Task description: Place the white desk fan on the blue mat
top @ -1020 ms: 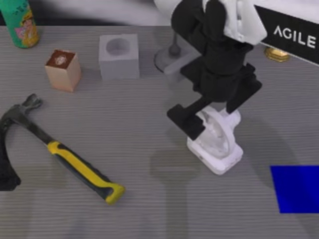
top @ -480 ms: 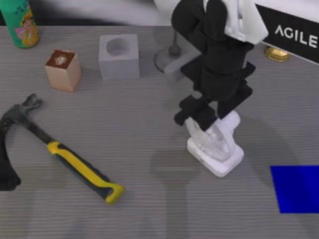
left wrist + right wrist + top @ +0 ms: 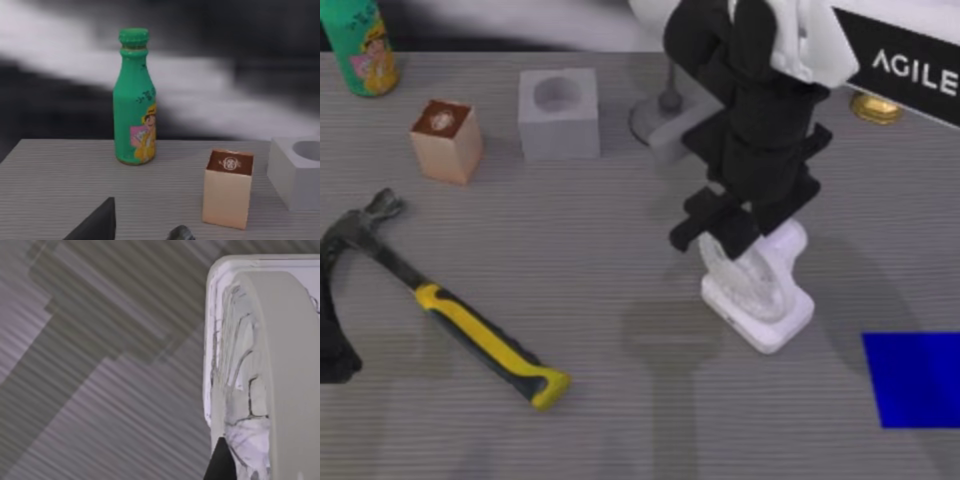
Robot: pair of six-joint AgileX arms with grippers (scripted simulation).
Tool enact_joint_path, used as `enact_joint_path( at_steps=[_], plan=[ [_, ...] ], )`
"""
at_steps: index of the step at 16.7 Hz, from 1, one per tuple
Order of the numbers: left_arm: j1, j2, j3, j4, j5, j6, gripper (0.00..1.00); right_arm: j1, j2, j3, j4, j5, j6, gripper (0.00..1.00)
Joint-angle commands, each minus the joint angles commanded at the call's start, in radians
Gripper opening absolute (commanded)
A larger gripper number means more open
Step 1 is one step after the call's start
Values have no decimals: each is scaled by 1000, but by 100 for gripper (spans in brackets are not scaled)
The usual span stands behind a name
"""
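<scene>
The white desk fan (image 3: 760, 295) stands upright on its base right of the table's middle. My right gripper (image 3: 745, 235) comes down from above and is shut on the fan's round grille, one black finger on each face. In the right wrist view the grille and base (image 3: 272, 360) fill the right part of the frame beside one dark fingertip (image 3: 220, 465). The blue mat (image 3: 915, 380) lies flat at the right edge, a short way right of the fan and nearer the front, with nothing on it. My left gripper (image 3: 335, 340) is parked at the left edge.
A yellow-handled hammer (image 3: 470, 330) lies at the front left. A tan box (image 3: 447, 140), a grey cube with a round hole (image 3: 558, 113) and a green bottle (image 3: 360, 45) stand at the back left. A goblet (image 3: 665, 115) is partly hidden behind my right arm.
My right gripper's fingers were spread round the fan a second ago and have closed on its grille. The fan has shifted slightly to the right.
</scene>
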State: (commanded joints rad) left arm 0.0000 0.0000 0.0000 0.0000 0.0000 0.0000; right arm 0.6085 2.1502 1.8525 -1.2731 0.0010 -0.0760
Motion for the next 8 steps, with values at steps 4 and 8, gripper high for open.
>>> enact_joint_path(
  at_steps=[4,8],
  plan=[
    [0,0,0,0,0,0,100,-4,-8,2,-1,1,0,0],
    [0,0,0,0,0,0,100,-2,-1,80,-74,1,2,0]
  ],
)
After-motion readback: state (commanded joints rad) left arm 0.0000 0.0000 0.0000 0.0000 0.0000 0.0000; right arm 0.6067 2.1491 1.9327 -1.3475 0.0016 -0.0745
